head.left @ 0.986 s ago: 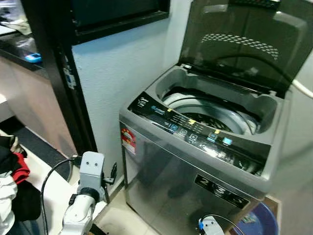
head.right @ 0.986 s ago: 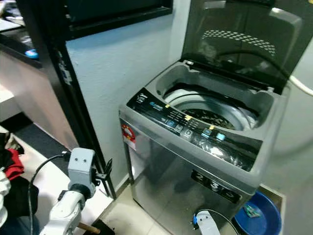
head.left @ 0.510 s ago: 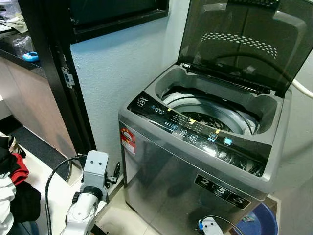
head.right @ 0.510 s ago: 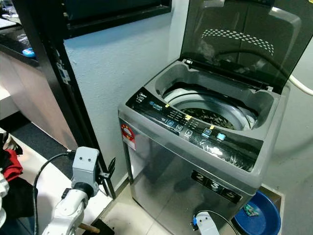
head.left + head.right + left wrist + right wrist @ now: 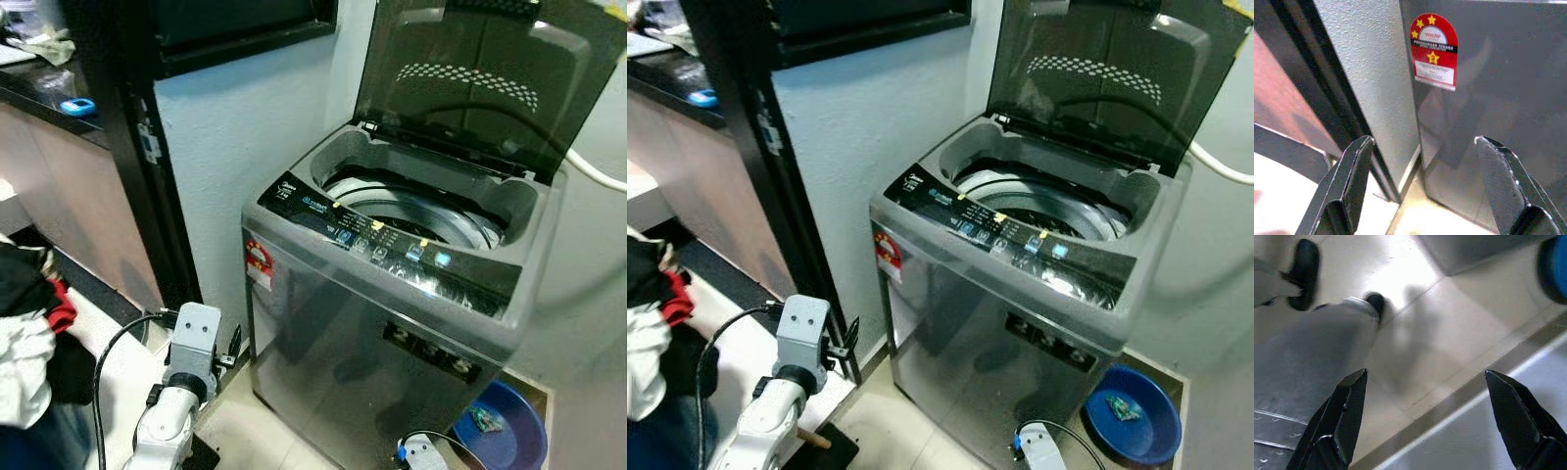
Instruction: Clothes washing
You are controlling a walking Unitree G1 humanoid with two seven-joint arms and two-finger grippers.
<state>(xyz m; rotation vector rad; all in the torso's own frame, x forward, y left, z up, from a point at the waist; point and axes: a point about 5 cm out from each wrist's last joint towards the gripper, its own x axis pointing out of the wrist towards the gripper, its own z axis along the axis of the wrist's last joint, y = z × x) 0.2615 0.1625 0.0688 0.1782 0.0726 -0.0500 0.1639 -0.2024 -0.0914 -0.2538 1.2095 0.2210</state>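
Note:
A grey top-loading washing machine (image 5: 392,323) stands against the wall with its dark lid (image 5: 470,78) raised. Its drum (image 5: 411,201) lies open behind the black control panel (image 5: 382,240). A heap of black, red and white clothes (image 5: 29,343) lies low on my left. My left gripper (image 5: 1423,140) is open and empty, held low beside the washer's front corner, facing its red star sticker (image 5: 1433,51). The right gripper (image 5: 1425,373) hangs open and empty over the tiled floor in front of the washer.
A blue basin (image 5: 1132,416) sits on the floor to the right of the washer. A black door frame (image 5: 147,166) and a light wall stand left of it. A dark counter (image 5: 49,98) runs along the far left.
The head camera has drawn back and shifted, so more of the blue basin and the clothes heap shows. Both arms stay low in about the same pose.

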